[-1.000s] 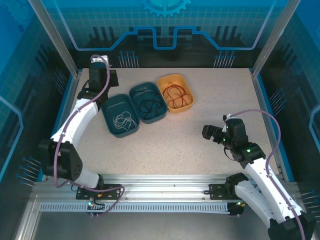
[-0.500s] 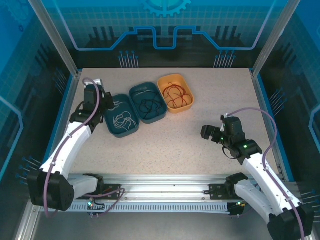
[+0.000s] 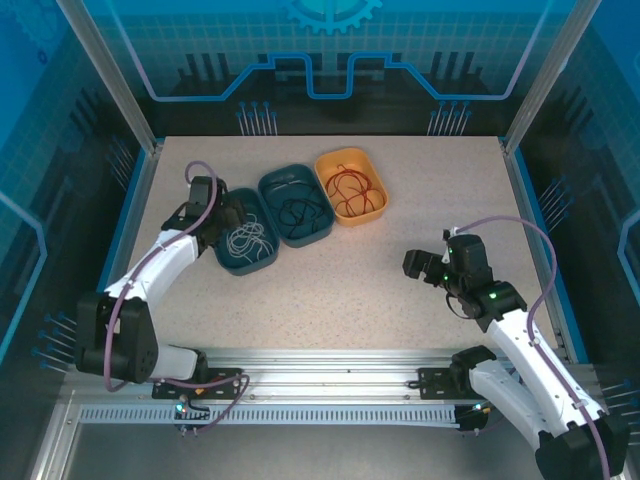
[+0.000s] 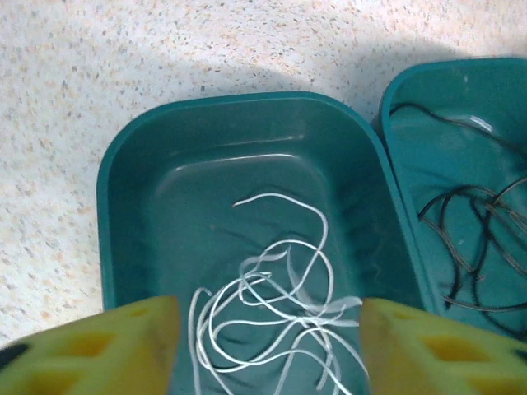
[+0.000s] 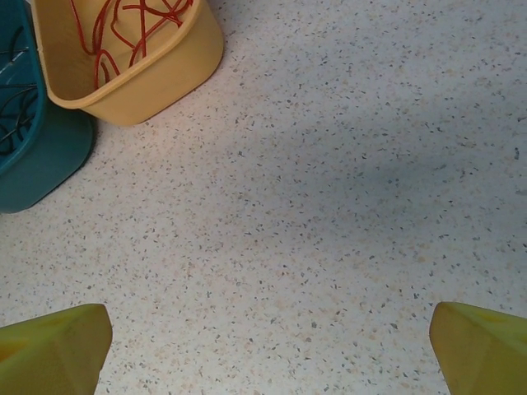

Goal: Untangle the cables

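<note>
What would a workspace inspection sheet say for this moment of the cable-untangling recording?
Surface: speckled tabletop, three trays in a row toward the back, slightly left of centre.
Job's things: white cable in left teal tray; black cable in middle teal tray; red cable in yellow tray.
Clutter: nothing seen.
Grippers: left claw open over the white cable; right claw open above bare tabletop.
Cables: purple-grey arm cables loop along both arms.
Surroundings: blue enclosure panels; metal rail at near edge.
</note>
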{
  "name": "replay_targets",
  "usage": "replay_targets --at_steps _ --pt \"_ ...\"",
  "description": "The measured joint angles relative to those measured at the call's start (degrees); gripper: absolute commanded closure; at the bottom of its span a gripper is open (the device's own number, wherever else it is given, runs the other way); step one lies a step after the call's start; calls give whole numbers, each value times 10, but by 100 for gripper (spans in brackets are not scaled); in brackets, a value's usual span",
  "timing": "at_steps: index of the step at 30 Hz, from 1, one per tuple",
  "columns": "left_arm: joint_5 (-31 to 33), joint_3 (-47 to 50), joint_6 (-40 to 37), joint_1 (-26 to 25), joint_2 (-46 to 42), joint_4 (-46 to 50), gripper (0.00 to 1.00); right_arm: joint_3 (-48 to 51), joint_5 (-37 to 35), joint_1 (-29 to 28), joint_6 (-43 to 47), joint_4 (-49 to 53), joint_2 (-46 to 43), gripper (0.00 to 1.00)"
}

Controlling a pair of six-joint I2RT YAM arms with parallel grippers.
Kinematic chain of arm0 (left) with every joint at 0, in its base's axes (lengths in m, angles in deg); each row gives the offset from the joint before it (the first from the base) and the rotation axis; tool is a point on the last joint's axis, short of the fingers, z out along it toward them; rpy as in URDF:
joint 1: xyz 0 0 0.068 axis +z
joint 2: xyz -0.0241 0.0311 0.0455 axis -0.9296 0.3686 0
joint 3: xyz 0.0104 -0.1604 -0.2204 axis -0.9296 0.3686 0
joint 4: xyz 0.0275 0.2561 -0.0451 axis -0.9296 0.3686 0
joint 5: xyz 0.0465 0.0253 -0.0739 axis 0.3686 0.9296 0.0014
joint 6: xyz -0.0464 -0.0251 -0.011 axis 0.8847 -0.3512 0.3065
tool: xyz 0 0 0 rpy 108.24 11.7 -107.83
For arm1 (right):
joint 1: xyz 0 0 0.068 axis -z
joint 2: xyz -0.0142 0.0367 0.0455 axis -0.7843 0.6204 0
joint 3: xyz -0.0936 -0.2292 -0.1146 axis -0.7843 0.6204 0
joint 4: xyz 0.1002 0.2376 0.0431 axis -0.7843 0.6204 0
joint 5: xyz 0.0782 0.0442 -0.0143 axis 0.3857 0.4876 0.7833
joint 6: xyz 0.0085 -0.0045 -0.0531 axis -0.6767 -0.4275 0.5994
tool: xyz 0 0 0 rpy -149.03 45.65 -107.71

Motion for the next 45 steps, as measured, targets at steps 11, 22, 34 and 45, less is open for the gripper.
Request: replay_targets --at_steps 11,22,34,45 --pt "53 124 -39 0 -148 -104 1 15 -74 0 67 -49 -15 0" --pt "39 327 -144 11 -158 -393 1 160 -137 5 201 -259 -65 0" --pt "-59 403 -196 43 -26 -686 1 192 -142 38 307 -421 -5 0" --pt "-103 402 -180 88 113 -815 1 226 -108 78 328 -562 84 0"
